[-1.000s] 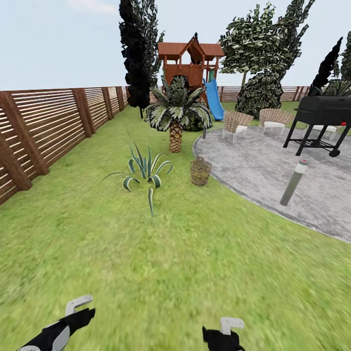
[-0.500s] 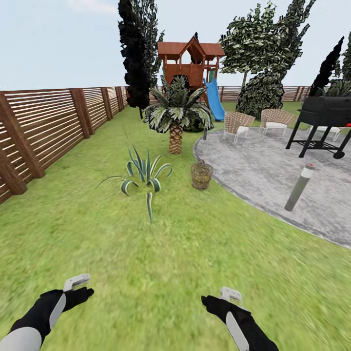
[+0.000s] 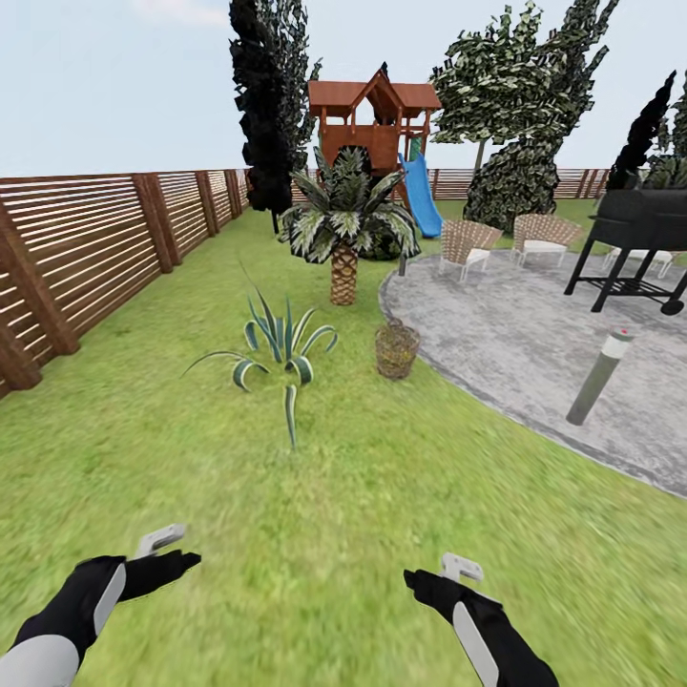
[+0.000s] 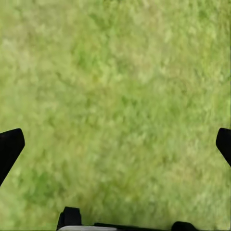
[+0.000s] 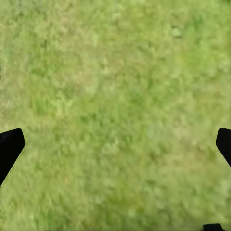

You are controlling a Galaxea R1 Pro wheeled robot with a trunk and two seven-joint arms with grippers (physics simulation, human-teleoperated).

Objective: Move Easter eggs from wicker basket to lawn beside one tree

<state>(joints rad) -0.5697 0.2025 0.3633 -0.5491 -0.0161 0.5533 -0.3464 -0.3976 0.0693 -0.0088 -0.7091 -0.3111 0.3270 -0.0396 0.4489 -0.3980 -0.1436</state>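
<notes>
Bright green mottled lawn (image 3: pixel 315 534) separates both empty, spread-fingered grippers, left (image 4: pixel 115 144) and right (image 5: pixel 115 144), from the small tan woven wicker basket (image 3: pixel 396 349), which a hasty approach could topple.

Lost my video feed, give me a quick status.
Both grippers, left and right, open and empty over grass. Basket ahead by the paving edge. Spiky plant stands left of the path.

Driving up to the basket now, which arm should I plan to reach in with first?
Marginally right: the wicker basket stands ahead, slightly nearer the right gripper than the left gripper. Both are open over bare lawn, still far off.
</notes>
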